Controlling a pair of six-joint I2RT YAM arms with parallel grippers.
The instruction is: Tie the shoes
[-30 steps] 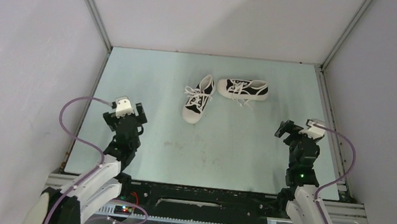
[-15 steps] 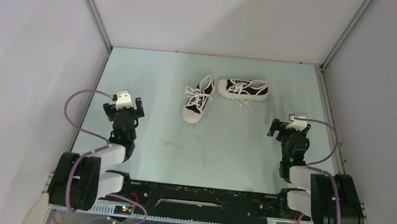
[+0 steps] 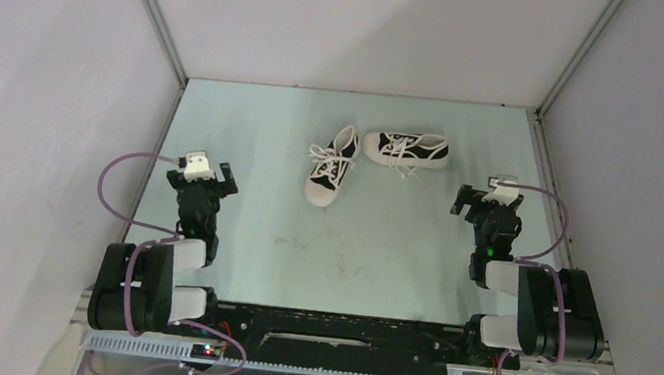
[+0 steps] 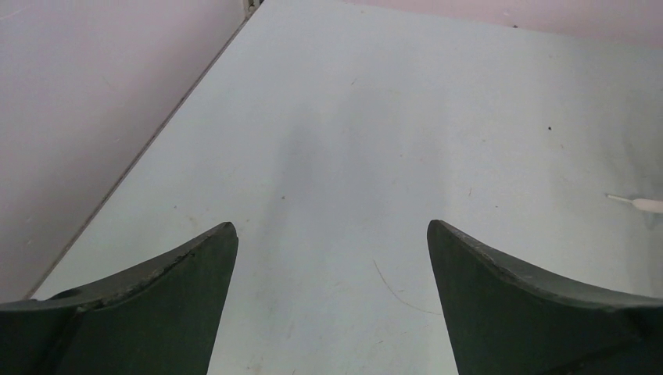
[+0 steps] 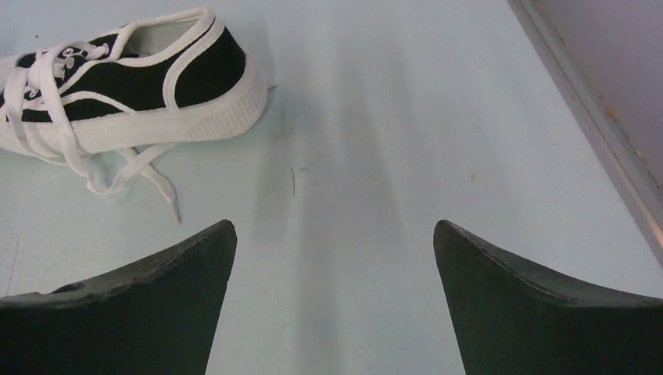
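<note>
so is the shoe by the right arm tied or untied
Untied: the right wrist view shows the shoe with its lace trailing loose beside the sole, no bow visible.

Both your arms are folded low; left gripper point(image 3: 202, 178) and right gripper point(image 3: 487, 204) have fingers point(image 4: 176, 301) spread wide, gripping nothing.

Shoes point(image 3: 331, 166) lie side by side near the table's point(image 3: 378, 247) far edge, laces loose. Left gripper point(image 3: 205, 175) and right gripper point(image 3: 488, 201), jaws spread, sit near opposite side edges.
</note>
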